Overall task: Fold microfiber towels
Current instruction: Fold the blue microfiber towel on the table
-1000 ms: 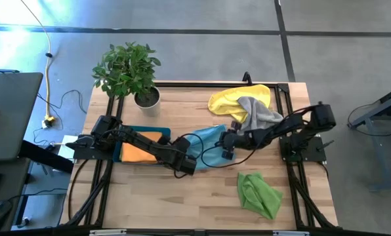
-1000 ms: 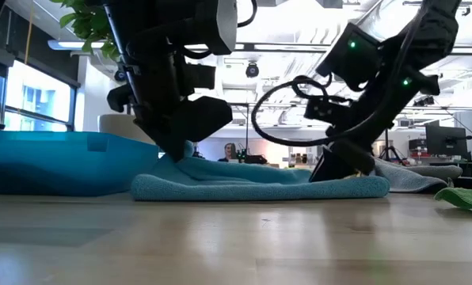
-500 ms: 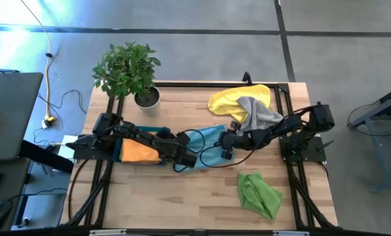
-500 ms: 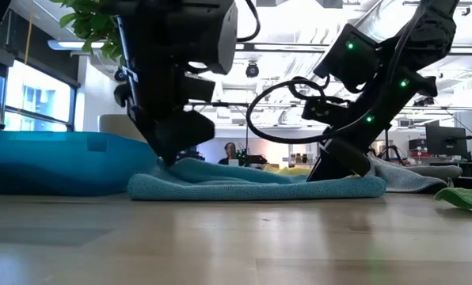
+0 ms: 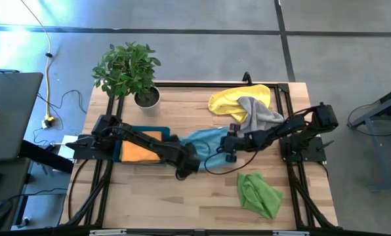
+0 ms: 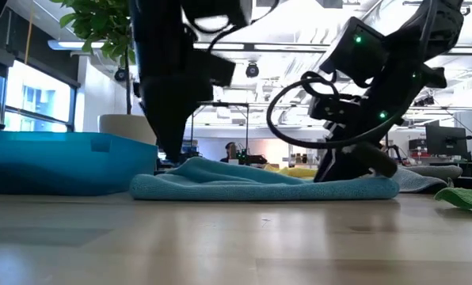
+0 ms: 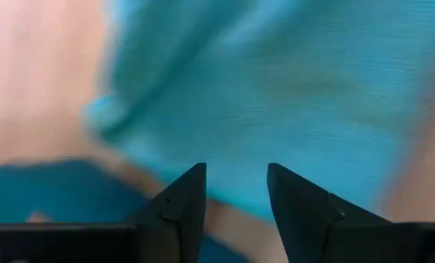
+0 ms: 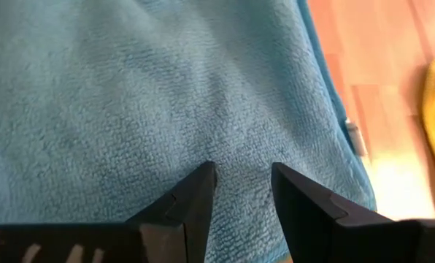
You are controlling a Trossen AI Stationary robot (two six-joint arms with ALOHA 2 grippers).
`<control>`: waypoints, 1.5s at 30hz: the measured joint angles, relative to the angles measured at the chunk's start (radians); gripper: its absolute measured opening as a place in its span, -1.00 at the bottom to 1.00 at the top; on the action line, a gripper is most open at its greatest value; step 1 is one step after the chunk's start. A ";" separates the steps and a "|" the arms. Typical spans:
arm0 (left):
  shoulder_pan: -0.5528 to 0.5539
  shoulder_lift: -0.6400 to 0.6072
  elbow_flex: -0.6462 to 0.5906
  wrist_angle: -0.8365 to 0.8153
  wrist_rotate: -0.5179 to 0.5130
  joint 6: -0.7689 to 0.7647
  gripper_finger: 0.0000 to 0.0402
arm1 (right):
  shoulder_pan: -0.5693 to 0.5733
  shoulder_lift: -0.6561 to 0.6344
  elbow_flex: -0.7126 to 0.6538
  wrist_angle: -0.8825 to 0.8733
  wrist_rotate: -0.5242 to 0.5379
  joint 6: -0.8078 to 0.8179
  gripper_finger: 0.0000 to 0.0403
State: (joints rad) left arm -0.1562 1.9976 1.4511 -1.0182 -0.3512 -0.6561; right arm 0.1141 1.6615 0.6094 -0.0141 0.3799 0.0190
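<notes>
The light blue towel (image 5: 205, 139) lies in a low, flattened heap (image 6: 260, 186) at mid table. My left gripper (image 7: 236, 175) stands open over the heap's left end (image 6: 171, 158); the cloth shows ahead of its fingers, apart from them. My right gripper (image 8: 239, 175) is open, down on the towel's right end (image 6: 351, 170). The yellow towel (image 5: 238, 98) and grey towel (image 5: 258, 111) lie bunched at the far right. A lime green towel (image 5: 258, 193) lies near the front right. The orange towel (image 5: 138, 153) rests in the teal tray (image 5: 143, 131). My right gripper stands with its two spread fingertips (image 8: 199, 183) on the upper face of the blue towel near its right end (image 8: 239, 131). It comes slanting down from the table's right. No cloth is caught between the fingers. The towel lies flat on the table beneath them.
A potted plant (image 5: 126, 65) stands at the far left corner. The teal tray's wall (image 6: 54, 158) rises just left of the blue towel. Bare wood (image 5: 156, 196) stretches along the near edge. A person shows far off in the room behind (image 6: 232, 152).
My left gripper has opened and let go of the blue towel's left end. My right gripper has shifted slightly toward the table's right and near edges. The towel's right end has slid that way with it.
</notes>
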 joint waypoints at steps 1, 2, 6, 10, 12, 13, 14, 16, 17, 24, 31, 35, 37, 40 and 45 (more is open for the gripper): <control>-0.007 0.001 0.000 0.031 0.019 0.038 -0.34 | 0.005 -0.002 -0.001 -0.002 -0.005 -0.001 -0.32; -0.013 0.007 0.000 0.059 0.029 0.064 -0.35 | 0.009 -0.003 -0.001 -0.003 -0.008 -0.001 -0.32; -0.017 0.022 -0.002 0.122 0.045 0.085 -0.37 | 0.023 -0.003 -0.001 -0.003 -0.010 0.001 -0.32; -0.019 0.039 -0.018 0.130 0.094 0.062 -0.37 | 0.024 -0.003 -0.002 -0.002 -0.005 0.004 -0.32; -0.022 0.052 -0.016 0.127 0.108 0.040 -0.37 | 0.024 -0.002 -0.002 -0.001 0.001 0.003 -0.32; -0.027 0.058 -0.017 0.117 0.116 0.035 -0.37 | 0.025 -0.002 -0.002 -0.001 0.003 0.002 -0.32; -0.030 0.067 -0.018 0.124 0.134 0.032 -0.37 | 0.025 -0.002 -0.002 -0.001 0.003 0.002 -0.32; -0.037 0.084 -0.014 0.132 0.175 0.029 -0.37 | 0.025 -0.004 -0.002 -0.001 0.004 0.001 -0.32; -0.040 0.087 -0.014 0.132 0.202 0.021 -0.37 | 0.025 -0.004 -0.002 -0.001 0.004 0.000 -0.32; -0.089 0.101 -0.002 0.147 0.357 -0.045 -0.37 | 0.025 -0.023 -0.003 -0.006 0.018 -0.007 -0.32; -0.112 0.107 0.069 0.143 0.315 -0.014 -0.37 | 0.035 -0.099 -0.003 -0.060 0.008 -0.028 -0.32; -0.098 0.106 0.128 0.140 0.246 0.031 -0.37 | 0.070 -0.182 0.035 -0.102 -0.039 0.036 -0.32; -0.094 0.106 0.161 0.135 0.211 0.069 -0.37 | 0.096 -0.208 0.039 -0.139 -0.087 0.100 -0.32; -0.093 0.105 0.203 0.089 0.166 0.129 -0.37 | 0.153 -0.225 0.042 -0.154 -0.129 0.191 -0.32; -0.072 0.105 0.222 0.032 0.139 0.193 -0.37 | 0.250 -0.178 0.043 -0.211 -0.141 0.300 -0.32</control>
State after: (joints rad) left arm -0.2285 2.1021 1.6730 -0.9863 -0.2120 -0.4633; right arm 0.3639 1.4838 0.6521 -0.2256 0.2386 0.3185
